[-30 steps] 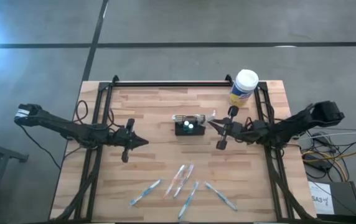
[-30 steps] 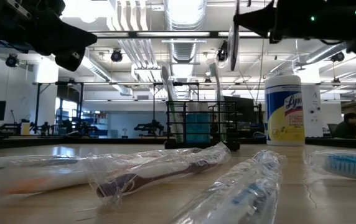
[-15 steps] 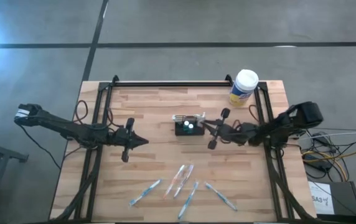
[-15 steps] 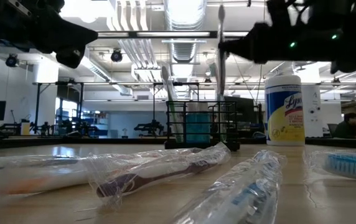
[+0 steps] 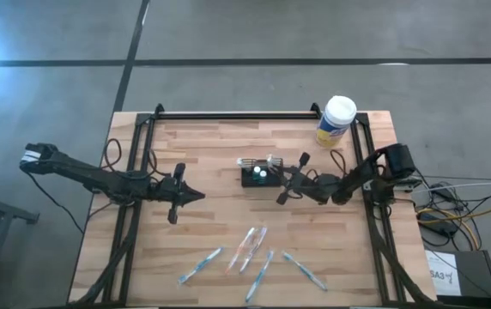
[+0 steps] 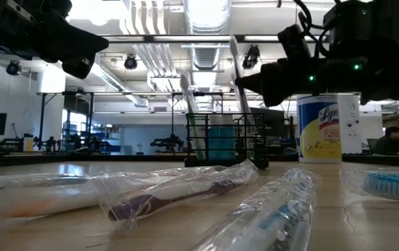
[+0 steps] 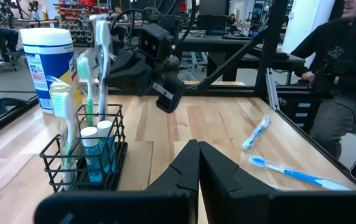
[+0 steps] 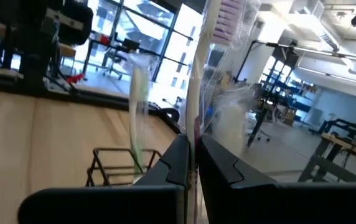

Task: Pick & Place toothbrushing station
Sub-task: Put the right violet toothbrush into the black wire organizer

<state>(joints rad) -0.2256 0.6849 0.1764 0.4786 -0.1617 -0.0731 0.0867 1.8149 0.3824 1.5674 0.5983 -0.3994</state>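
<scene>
The black wire-mesh caddy [image 5: 258, 175] stands at mid-table with toothbrushes and small blue tubes upright in it; it also shows in the left wrist view [image 7: 84, 155] and the low view [image 6: 226, 143]. My right gripper [image 5: 281, 177] is just right of the caddy and shut on a plastic-wrapped toothbrush [image 6: 234, 63] that stands over the caddy's right end. My left gripper [image 5: 198, 196] is shut and empty, above the table left of the caddy. My right gripper pinches the wrapped toothbrush's handle [image 8: 194, 127] between its two fingers, which come level from the table's right and lie across the handle. The brush stands nearly upright, head [image 8: 231, 12] up, slightly tilted. Its lower end reaches down at the caddy's right end.
Several wrapped toothbrushes [image 5: 247, 245] lie near the table's front edge, close up in the low view [image 6: 178, 192]. A white-lidded yellow-and-blue canister [image 5: 336, 120] stands at the back right. A person [image 7: 346, 68] sits beyond the table's right side.
My right gripper has moved toward the table's left, up to the caddy, and has come down with the toothbrush. The brush, upright before, now leans slightly over the caddy's right end.
</scene>
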